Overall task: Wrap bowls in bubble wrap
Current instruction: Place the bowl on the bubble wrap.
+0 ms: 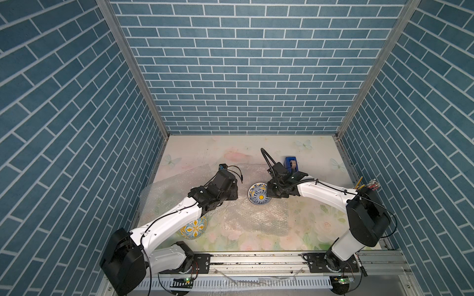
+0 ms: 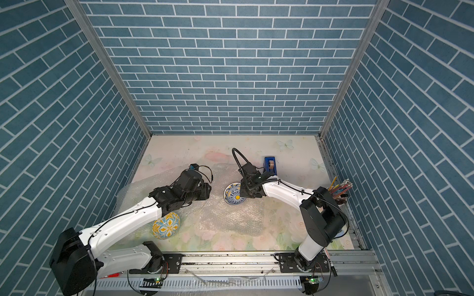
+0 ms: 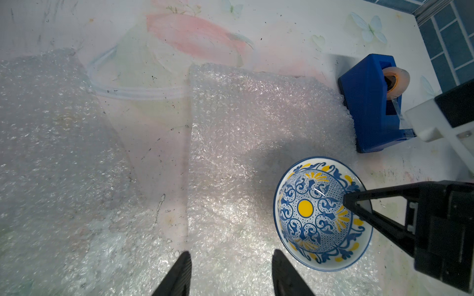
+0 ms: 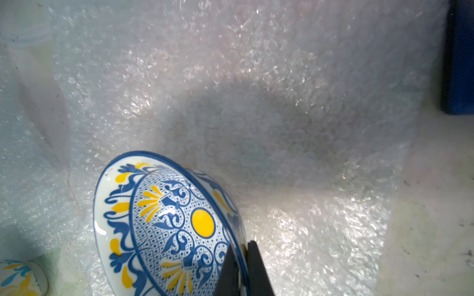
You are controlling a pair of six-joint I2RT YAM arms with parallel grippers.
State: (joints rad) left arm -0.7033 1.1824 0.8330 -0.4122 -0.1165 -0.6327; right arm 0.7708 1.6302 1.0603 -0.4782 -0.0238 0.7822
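Note:
The blue-and-white bowl point(image 1: 257, 196) point(image 2: 234, 196) point(image 3: 320, 212) point(image 4: 166, 225) with a yellow centre dot hangs tilted over the middle bubble wrap sheet point(image 1: 256, 217) point(image 3: 243, 128) and casts a shadow on it. My right gripper point(image 1: 269, 193) point(image 4: 242, 246) is shut on its rim, one finger inside and one outside. My left gripper point(image 3: 232, 253) point(image 1: 234, 191) stands open just left of that bowl, with only wrap beneath its fingers. A second bubble wrap sheet point(image 1: 164, 194) point(image 3: 51, 128) lies on the left. The yellow-and-blue floral bowl point(image 1: 195, 228) point(image 2: 166, 225) sits at the front left, partly under my left arm.
A blue tape dispenser point(image 1: 291, 164) point(image 3: 372, 102) stands behind the right gripper at the wrap's far edge. A cup of pencils point(image 1: 366, 185) sits by the right wall. Brick-patterned walls close in three sides, and a metal rail point(image 1: 256, 258) runs along the front.

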